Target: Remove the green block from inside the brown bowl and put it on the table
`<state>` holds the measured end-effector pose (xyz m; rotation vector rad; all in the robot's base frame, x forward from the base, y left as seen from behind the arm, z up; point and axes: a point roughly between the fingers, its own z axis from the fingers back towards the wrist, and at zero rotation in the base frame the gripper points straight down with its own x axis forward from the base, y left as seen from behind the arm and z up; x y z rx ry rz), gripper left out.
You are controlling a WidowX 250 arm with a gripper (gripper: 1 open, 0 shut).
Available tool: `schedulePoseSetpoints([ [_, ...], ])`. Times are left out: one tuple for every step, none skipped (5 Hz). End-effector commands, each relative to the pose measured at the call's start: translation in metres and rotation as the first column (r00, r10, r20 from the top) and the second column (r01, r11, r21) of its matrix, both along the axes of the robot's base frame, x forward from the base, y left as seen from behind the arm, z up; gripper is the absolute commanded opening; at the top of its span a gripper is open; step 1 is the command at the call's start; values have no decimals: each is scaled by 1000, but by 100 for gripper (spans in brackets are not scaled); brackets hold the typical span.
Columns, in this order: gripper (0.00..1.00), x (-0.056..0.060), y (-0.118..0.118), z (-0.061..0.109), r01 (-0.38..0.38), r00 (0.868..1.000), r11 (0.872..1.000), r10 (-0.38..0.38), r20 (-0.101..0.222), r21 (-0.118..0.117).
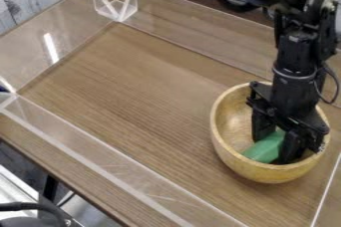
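The brown bowl (237,161) sits near the table's right front corner. Inside it lies the green block (266,150), partly covered by the black fingers. My gripper (280,143) points straight down into the bowl, its fingers shut on the green block. The block's lower left end shows against the bowl's pale inside. The arm rises straight up from the bowl. The table (134,92) is brown wood with straight grain.
Low clear acrylic walls (54,131) edge the tabletop, with a clear corner bracket (118,4) at the back left. Bare wood stretches left of the bowl. The bowl stands close to the right and front walls.
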<state>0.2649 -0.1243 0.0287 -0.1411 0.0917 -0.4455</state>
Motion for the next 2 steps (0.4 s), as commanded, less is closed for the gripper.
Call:
schedulePoseSetpoints([
  [0,-3,-6,-13,31,999,1000,-31,-17,6],
  [0,-3,1,-8,15,1000,1000,-14,-13,13],
])
